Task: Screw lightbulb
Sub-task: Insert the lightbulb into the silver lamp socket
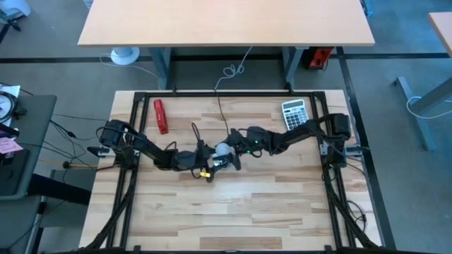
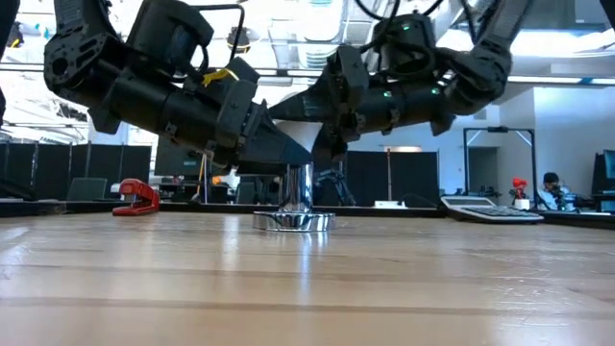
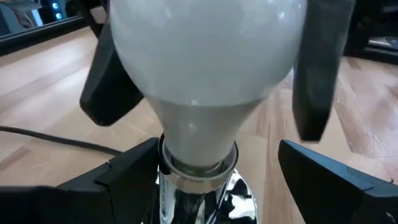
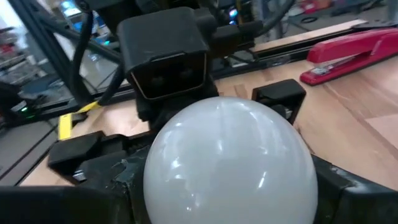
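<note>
I have the lightbulb [image 3: 202, 81] seated base-down in the socket [image 3: 199, 186]. My right jaws pinch its globe from both sides; my left jaws sit spread around the socket neck. I judge threading underway, final tightening remaining.

A pale wooden worktable [image 1: 233, 204] with a black frame stands on a grey floor [image 1: 406, 169]. Beyond its far edge is a light-topped desk [image 1: 226, 22] on grey legs. To the left sits a dark side table [image 1: 21, 141]. Ceiling lights [image 2: 288, 38] glow in the room behind.
</note>
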